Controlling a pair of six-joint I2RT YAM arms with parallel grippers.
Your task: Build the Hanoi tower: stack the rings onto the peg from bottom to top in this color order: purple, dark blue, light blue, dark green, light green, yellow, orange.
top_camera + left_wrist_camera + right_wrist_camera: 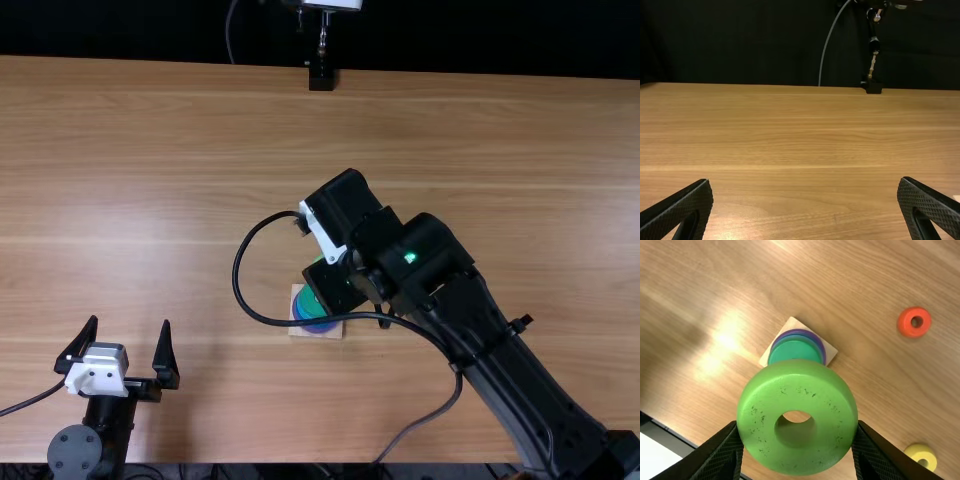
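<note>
Lining up the hole with the peg is what we must mind now. Our right gripper (797,426) pinches the light green ring (797,382) by opposite sides of its rim, broad face toward the wrist camera. Past that rim, on the side away from the fingers and partly covered, lies the stack (796,351), seated on its wooden board (792,324) with dark green on top. From above, we see the board reaching out from under the right arm (520,370), toward our left gripper (130,323) and the near edge. So we judge the ring wants a slight shift over the stack, then a straight, level drop; let go off-centre, it could catch the peg and tilt. We cannot tell how high it hangs. The right arm is the nearer; the left gripper stands well apart, fingers spread around nothing, and we would leave it be. The yellow ring (914,450) and the orange ring (905,322) lie flat on the table (865,270), for us to fetch afterwards, yellow first.
</note>
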